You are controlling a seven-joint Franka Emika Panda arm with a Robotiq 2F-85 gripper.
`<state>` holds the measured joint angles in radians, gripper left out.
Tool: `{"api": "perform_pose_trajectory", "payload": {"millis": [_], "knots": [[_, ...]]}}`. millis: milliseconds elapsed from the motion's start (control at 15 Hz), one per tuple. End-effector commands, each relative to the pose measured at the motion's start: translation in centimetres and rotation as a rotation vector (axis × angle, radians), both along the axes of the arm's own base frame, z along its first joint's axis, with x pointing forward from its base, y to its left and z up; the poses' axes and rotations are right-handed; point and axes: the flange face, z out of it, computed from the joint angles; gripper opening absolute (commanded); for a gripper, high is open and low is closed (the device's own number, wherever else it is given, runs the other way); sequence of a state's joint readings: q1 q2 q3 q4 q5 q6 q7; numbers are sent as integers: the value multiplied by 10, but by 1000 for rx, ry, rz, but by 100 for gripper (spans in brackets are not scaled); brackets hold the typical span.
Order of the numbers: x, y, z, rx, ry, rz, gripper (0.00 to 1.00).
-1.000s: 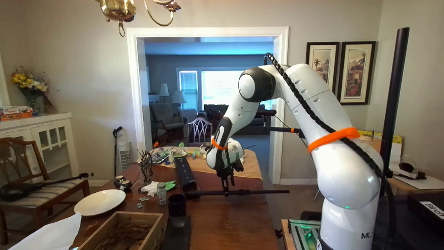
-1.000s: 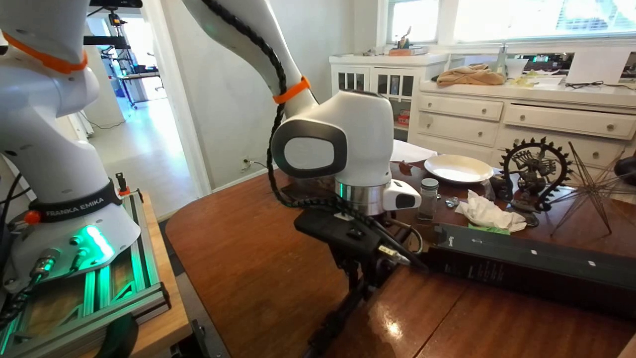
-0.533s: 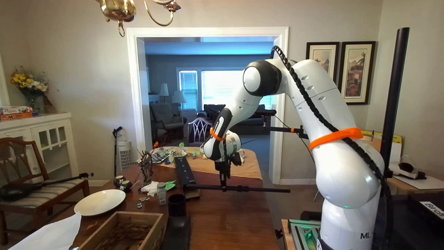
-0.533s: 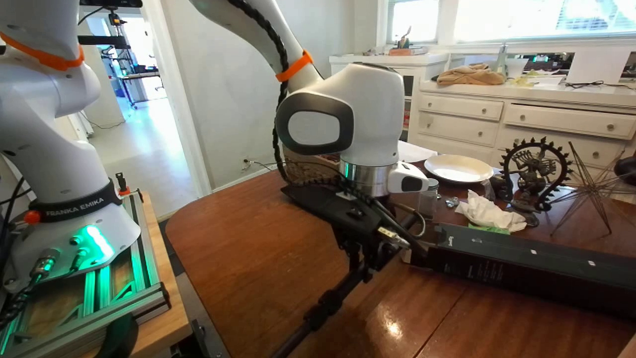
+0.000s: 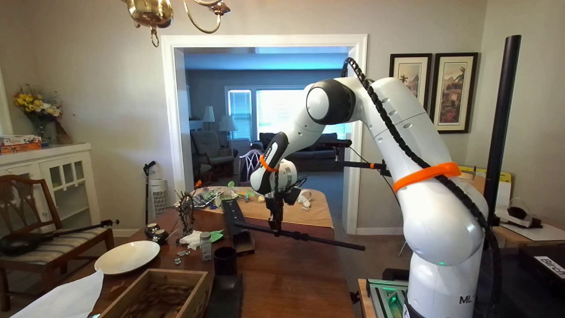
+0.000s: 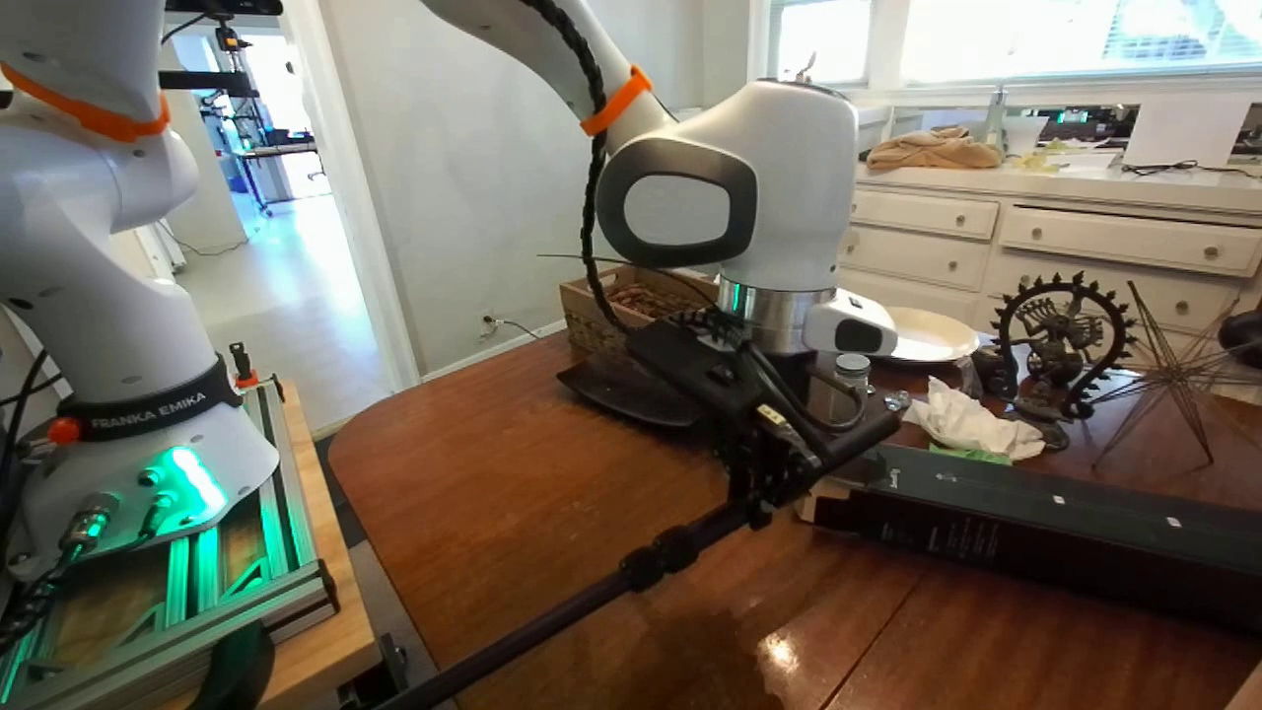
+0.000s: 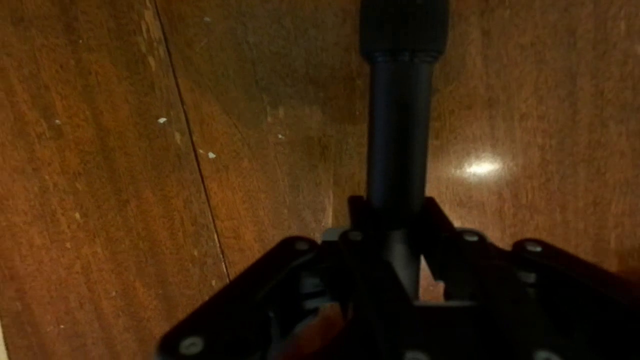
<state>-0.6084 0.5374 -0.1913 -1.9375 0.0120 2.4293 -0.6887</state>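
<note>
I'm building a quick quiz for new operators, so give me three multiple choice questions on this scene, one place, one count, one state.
1. Where is the white plate? A) on the chair; B) on the table; C) in the wooden box
2. How many framed pictures show? A) two; B) four; C) five
3. How do the fingers stand? A) open and empty; B) closed on the glass jar; C) closed on the black pole

Right: B, an exterior view shows it resting there; A, two hang side by side; C, the wrist view shows the pole between them.

White plate (image 5: 127, 257) near wooden crate (image 5: 178, 278); flower vase (image 5: 41, 129) on white cabinet (image 5: 66, 150)
</note>
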Motion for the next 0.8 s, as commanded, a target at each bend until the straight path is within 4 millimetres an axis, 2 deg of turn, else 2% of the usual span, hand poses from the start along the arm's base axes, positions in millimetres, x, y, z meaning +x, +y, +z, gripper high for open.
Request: {"api": "perform_pose_trajectory", "payload": {"millis": [0,333,400,733], "knots": [[5,-2,1,-7,-4,-27,29],[14,-5,-1,-17,-5,-64,29],[14,-5,-2,-17,-5,-65,7],[32,-3,-1,-15,-35,-274,7]]}}
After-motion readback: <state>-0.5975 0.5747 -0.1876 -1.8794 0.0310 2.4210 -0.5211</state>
